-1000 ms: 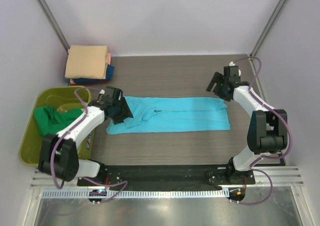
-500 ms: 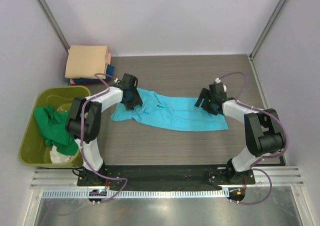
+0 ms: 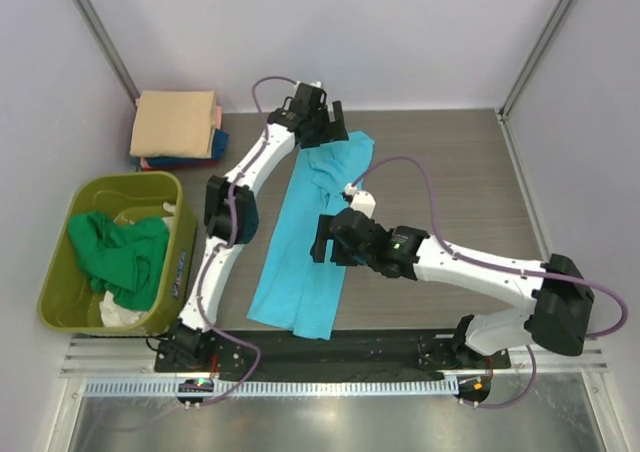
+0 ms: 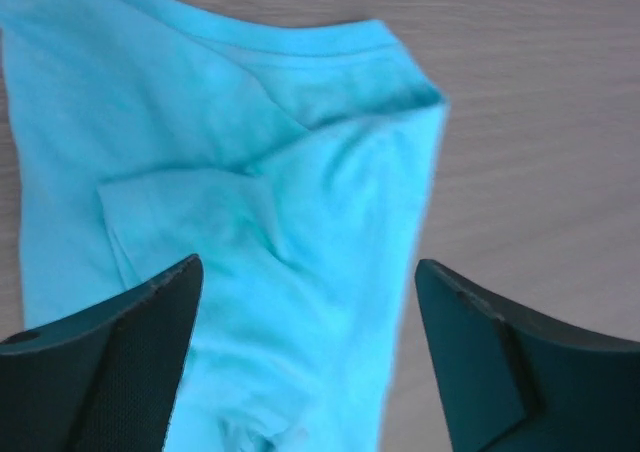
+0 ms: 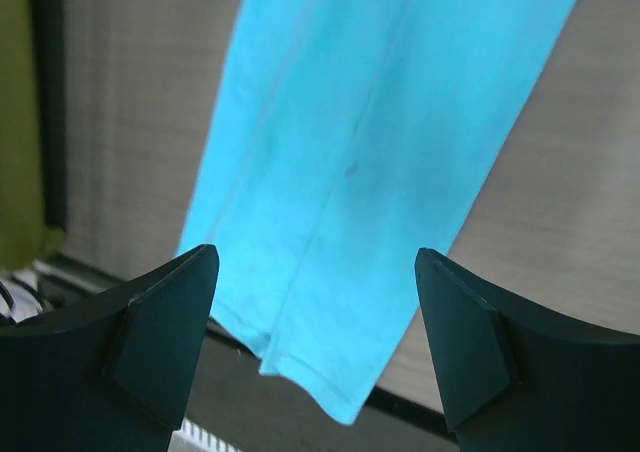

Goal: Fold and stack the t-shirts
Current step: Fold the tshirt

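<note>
The top external camera is fixed high above and behind the near edge of the bench [image 3: 450, 172] and looks steeply down on all of it. Each wrist camera looks down at close range between its own fingers: the left hand [image 4: 308, 272] over the far end of the turquoise t-shirt [image 3: 295, 262], the right hand [image 5: 317, 262] from farther off over its near end. All three views share that t-shirt, and the two wrist views show its opposite ends.

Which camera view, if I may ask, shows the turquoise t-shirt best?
Top external: the turquoise t-shirt lies there nearly whole, a long strip. Left wrist shows only its far end, right wrist only its near end.
</note>
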You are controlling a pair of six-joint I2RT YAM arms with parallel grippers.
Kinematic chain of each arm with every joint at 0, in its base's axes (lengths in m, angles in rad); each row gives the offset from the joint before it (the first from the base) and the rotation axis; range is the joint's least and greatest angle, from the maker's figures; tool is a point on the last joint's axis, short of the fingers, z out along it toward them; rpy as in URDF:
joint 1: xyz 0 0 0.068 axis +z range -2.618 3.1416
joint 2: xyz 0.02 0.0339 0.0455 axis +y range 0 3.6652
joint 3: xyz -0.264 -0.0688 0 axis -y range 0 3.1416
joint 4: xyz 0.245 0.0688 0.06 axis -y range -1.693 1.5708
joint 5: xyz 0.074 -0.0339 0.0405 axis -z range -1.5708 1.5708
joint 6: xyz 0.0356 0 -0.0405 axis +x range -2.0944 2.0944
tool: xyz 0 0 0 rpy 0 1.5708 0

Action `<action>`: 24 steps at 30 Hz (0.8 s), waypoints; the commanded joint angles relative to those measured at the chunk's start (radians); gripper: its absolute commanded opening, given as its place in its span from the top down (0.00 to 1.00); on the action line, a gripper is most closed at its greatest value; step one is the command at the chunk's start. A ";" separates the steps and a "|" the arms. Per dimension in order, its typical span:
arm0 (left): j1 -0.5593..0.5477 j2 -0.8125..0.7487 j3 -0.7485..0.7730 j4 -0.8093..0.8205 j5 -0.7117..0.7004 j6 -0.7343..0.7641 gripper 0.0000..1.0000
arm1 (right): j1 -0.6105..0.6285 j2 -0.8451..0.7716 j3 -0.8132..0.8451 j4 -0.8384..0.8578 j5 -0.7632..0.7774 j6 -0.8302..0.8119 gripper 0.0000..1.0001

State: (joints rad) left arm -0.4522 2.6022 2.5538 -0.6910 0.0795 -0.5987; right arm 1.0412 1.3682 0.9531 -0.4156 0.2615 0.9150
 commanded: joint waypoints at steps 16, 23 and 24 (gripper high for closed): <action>0.038 -1.148 -1.180 0.103 -0.037 0.005 0.01 | -0.467 0.523 0.655 -0.092 -0.064 -0.323 0.15; -0.009 -1.327 -1.685 0.303 0.040 -0.137 0.05 | -0.526 0.864 0.960 -0.153 -0.091 -0.392 0.17; -0.026 -1.321 -1.711 0.338 0.043 -0.145 0.06 | -0.530 0.896 0.981 -0.155 -0.096 -0.401 0.17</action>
State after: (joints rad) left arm -0.4374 1.3174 0.9104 -0.5030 0.0772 -0.6708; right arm 0.5125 2.2097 1.8351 -0.5404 0.1936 0.5762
